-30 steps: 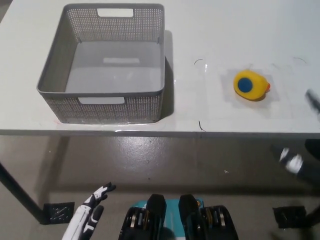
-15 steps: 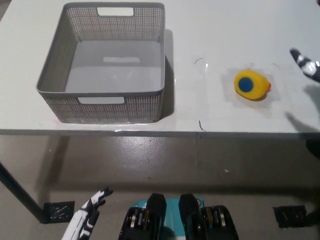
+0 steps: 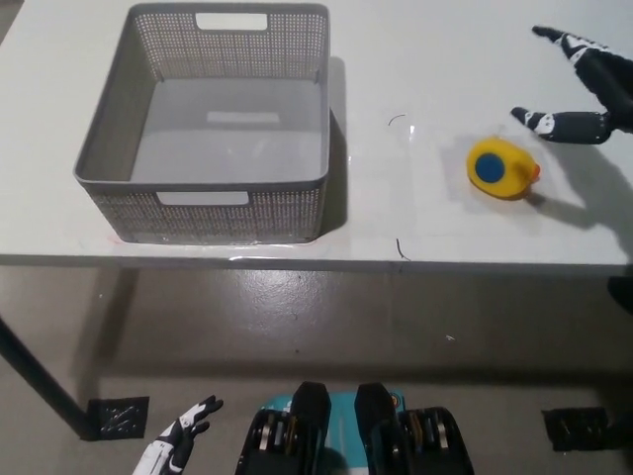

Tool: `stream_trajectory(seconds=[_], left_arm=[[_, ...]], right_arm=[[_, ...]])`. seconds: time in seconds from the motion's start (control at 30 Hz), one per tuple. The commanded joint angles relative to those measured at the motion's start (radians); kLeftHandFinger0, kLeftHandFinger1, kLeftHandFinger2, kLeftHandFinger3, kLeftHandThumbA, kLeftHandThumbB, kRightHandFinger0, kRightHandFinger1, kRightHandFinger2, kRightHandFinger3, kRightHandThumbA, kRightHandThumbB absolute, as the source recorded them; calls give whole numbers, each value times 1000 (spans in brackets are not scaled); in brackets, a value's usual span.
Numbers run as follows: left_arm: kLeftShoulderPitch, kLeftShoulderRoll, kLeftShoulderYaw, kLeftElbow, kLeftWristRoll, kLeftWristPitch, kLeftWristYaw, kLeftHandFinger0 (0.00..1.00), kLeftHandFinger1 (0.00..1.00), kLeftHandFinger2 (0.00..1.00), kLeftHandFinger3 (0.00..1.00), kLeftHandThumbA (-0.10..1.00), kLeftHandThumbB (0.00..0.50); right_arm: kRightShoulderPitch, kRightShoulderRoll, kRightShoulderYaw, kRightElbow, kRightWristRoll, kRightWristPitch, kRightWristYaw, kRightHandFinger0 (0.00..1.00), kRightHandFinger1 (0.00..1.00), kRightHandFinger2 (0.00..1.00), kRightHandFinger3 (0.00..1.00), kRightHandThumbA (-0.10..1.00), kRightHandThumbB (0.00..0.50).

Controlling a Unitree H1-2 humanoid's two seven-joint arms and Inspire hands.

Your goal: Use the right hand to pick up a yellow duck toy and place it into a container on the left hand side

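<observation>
Since a moment ago the black right hand [image 3: 584,84] has swung in over the table [image 3: 415,59], fingers spread, just right of the yellow duck toy [image 3: 502,168]. Left of the duck stands the grey basket [image 3: 208,203]. The white left hand [image 3: 178,450] hangs low, fingers apart.

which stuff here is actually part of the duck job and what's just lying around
Part of the job:
- yellow rubber duck toy with a blue spot, on the white table
- grey perforated plastic basket, empty
- black right hand, open, beside the duck, not touching it

Just there:
- white left hand, resting low below the table edge
- small dark marks on the tabletop
</observation>
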State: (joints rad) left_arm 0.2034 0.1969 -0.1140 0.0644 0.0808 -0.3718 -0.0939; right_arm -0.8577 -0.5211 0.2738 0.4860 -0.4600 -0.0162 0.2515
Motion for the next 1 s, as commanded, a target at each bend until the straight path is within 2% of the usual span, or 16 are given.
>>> stream_trajectory(seconds=[0.0, 0.13, 0.2, 0.4, 0.6, 0.73, 0.97], left_arm=[[-3, -6, 4, -21, -15, -3, -10, 1000, 1000, 1000, 1000, 1000, 338], [-4, -7, 3, -18, -14, -7, -11, 1000, 1000, 1000, 1000, 1000, 322], [-15, -5, 3, -10, -19, -14, -16, 1000, 1000, 1000, 1000, 1000, 332], [-20, -5, 4, -10, -31, -2, -27, 1000, 1000, 1000, 1000, 1000, 329], [-25, -12, 3, -21, -41, 27, -34, 1000, 1000, 1000, 1000, 1000, 342], [-28, -8, 6, -15, -40, 17, -31, 1000, 1000, 1000, 1000, 1000, 364], [-37, 1, 15, -26, -43, 32, -31, 1000, 1000, 1000, 1000, 1000, 376]], right_arm=[[-127, -8, 50, 82, -22, 60, 132, 1000, 1000, 1000, 1000, 812, 444], [-169, 16, 97, 173, -47, 72, 145, 1000, 1000, 1000, 1000, 794, 442], [-189, 25, 112, 217, -49, 63, 144, 1000, 1000, 1000, 1000, 780, 453], [-222, 48, 139, 303, -56, 78, 160, 1000, 1000, 1000, 1000, 818, 478], [-301, 92, 171, 464, -67, 60, 142, 1000, 1000, 1000, 1000, 836, 488], [-343, 121, 192, 568, -76, 24, 116, 1000, 1000, 1000, 1000, 852, 500], [-374, 134, 204, 617, -79, 15, 109, 1000, 1000, 1000, 1000, 835, 497]])
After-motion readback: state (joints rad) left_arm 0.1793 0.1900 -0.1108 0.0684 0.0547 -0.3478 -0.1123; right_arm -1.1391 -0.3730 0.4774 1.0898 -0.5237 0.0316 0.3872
